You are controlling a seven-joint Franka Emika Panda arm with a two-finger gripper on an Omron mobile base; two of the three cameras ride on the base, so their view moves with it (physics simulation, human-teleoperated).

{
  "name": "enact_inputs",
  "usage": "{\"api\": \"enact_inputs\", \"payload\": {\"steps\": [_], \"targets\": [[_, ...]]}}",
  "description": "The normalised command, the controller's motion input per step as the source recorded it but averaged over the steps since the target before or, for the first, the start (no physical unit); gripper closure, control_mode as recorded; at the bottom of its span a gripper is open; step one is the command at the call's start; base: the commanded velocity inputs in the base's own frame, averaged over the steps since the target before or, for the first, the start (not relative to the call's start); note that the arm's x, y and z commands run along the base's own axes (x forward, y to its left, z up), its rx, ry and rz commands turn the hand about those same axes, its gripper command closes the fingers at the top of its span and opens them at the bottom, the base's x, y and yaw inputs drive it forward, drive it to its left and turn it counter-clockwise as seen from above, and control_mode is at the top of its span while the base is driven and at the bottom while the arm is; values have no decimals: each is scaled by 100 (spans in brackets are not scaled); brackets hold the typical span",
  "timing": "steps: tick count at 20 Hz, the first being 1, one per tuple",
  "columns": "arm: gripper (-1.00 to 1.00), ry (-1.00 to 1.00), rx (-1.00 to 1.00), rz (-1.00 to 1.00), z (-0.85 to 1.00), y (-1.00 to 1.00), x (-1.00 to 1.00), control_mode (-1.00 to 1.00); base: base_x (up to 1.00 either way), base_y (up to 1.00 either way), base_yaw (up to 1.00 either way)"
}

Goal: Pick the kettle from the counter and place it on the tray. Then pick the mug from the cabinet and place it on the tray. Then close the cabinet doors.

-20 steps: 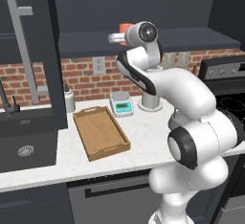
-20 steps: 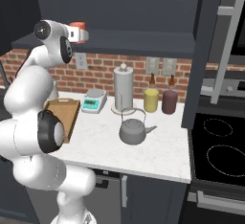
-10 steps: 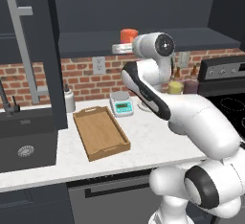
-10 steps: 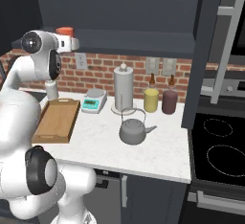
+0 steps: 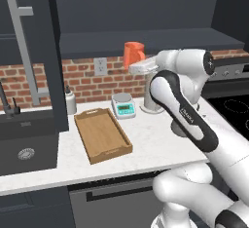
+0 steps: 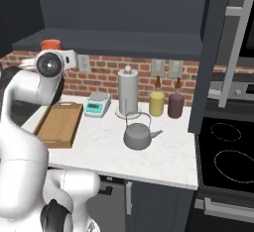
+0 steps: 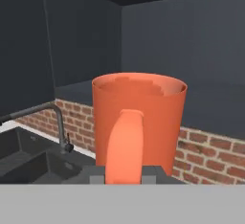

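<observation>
Orange mug [image 5: 133,54] rides at the gripper [image 5: 137,67], up by the cabinet [image 5: 146,15]; tray [image 5: 102,135] bare. Right base: kettle [image 6: 138,132] sits on the counter [image 6: 163,159], so step one looks undone. Hand view: fingers [image 7: 97,174] clamp the mug [image 7: 139,117] at its handle.

The robot's arm hides the kettle [image 5: 181,124] only partly in the left base view.

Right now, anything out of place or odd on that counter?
Yes: the kettle sits on the counter, not on the tray, which is bare, while the gripper already holds the mug aloft. Nothing spilled.
</observation>
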Motion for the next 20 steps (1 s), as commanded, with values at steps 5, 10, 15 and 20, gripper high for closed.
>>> {"api": "enact_inputs", "payload": {"steps": [5,10,15,20], "targets": [[100,6,-7,40,-30,0,-78,-100,0,0,0],[100,10,-10,39,-40,1,-69,-100,0,0,0],[100,9,-13,36,-65,9,-45,-100,0,0,0],[100,11,-15,24,-76,25,-21,-100,0,0,0]]}}
